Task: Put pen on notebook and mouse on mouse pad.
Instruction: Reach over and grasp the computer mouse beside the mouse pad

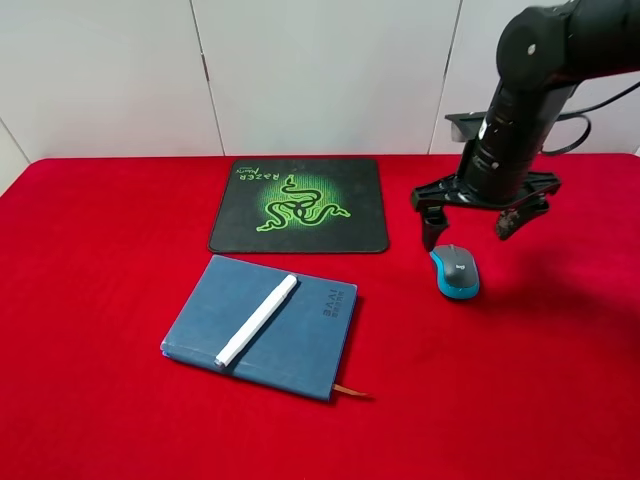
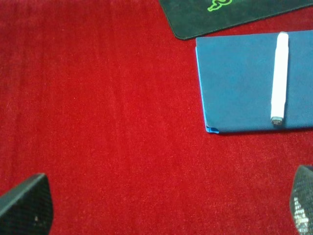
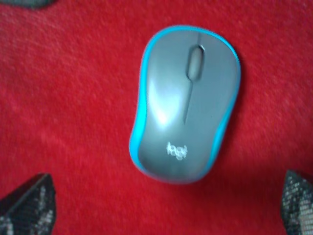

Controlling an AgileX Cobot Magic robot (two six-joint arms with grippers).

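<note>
Pen (image 1: pixel 257 320) is lying flat on the notebook (image 1: pixel 305 338), diagonal across the cover and fully on it. The notebook is closed and flat on the red surface (image 1: pixel 100 300), with a brown ribbon poking out at its near corner.

Mouse pad (image 1: pixel 240 228) sits just past the notebook's far edge. There's a thin strip of red between them, so no contact.

Mouse (image 1: pixel 455 271) is on the bare surface, out on the right-arm side of the notebook and well apart from it. It is also off the pad.

Right claw (image 1: pixel 470 232) hangs over the mouse, further from the notebook than the mouse is. Its fingers are spread wide. The right wrist view shows the mouse in front of the two tips (image 3: pixel 27 205), with nothing touching and nothing gripped.

Left claw (image 2: pixel 164 205) is out of the exterior frame. The left wrist view shows it spread wide and holding nothing, over red cloth off the notebook's short edge, with the pen's end facing it.
</note>
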